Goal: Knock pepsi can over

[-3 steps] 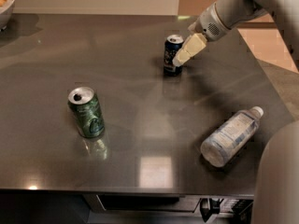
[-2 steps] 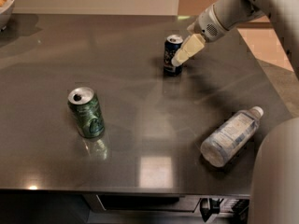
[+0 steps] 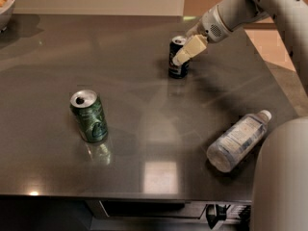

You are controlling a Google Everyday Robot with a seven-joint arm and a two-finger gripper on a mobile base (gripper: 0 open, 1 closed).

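Note:
The pepsi can (image 3: 177,57) is a small dark blue can with a silver top. It stands upright at the far middle of the dark table (image 3: 144,105). My gripper (image 3: 187,51) reaches in from the upper right. Its cream fingers lie against the can's upper right side and cover part of it.
A green can (image 3: 89,115) stands upright at the left front. A clear plastic bottle (image 3: 237,139) lies on its side at the right front. A bowl (image 3: 5,4) sits at the far left corner. The table's front edge runs along the bottom.
The gripper has stayed against the can's right side, with almost no shift. The pepsi can still stands upright.

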